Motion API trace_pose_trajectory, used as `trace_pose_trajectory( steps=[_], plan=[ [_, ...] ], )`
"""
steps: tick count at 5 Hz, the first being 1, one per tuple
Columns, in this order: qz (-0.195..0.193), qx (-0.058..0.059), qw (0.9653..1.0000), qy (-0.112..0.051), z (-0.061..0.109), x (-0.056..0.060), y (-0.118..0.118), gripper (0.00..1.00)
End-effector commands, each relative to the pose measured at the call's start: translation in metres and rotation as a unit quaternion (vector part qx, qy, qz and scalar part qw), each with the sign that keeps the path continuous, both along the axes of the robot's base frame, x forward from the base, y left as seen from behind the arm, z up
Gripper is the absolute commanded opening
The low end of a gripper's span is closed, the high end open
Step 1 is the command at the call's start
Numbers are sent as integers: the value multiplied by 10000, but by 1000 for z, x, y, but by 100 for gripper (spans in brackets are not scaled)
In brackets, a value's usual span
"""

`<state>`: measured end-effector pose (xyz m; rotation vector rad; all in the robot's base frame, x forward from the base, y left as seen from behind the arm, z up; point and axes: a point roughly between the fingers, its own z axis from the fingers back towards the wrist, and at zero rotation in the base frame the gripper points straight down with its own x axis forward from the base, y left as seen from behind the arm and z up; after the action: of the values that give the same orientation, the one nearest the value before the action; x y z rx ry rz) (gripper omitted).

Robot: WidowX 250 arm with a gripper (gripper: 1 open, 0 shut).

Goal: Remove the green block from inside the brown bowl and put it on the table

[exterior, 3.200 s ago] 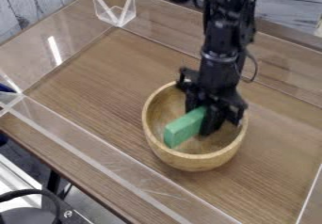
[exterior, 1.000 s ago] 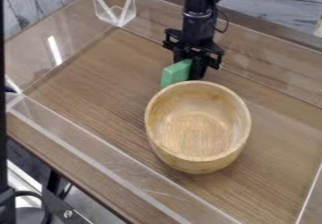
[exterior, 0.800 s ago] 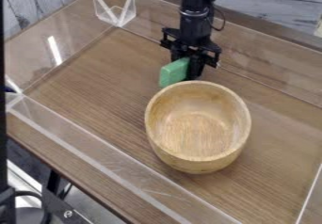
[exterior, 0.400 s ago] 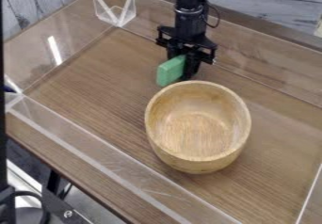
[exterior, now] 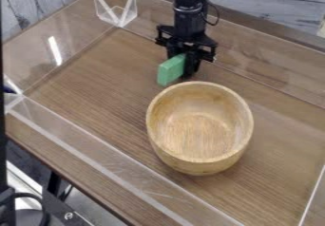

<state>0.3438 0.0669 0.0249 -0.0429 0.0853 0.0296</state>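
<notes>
Hand: the gripper [exterior: 185, 59] is pinching the green block [exterior: 172, 70], partly closed around it | Block: in the upper middle of the frame, tilted, above and just beside the bowl's upper rim in the picture, outside the bowl | Container: the brown bowl [exterior: 200, 127], lower right of centre, is empty | Surface: brown table [exterior: 89, 87]

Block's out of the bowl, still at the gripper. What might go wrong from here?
The green block tilts out of the dark gripper, so it may twist or land crooked on release. It also sits just behind the brown bowl; a slip toward the rim might knock the bowl.
</notes>
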Motion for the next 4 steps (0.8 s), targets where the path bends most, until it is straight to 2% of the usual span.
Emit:
trace_pose_trajectory(
  steps=[1,2,3,4],
  plan=[
    [87,88,9978,-647,43,16,7,0],
    [123,77,9971,-752,54,15,12,0],
    [328,105,9942,-1015,80,12,31,0],
    [620,167,9919,-1095,88,13,62,0]
  ],
)
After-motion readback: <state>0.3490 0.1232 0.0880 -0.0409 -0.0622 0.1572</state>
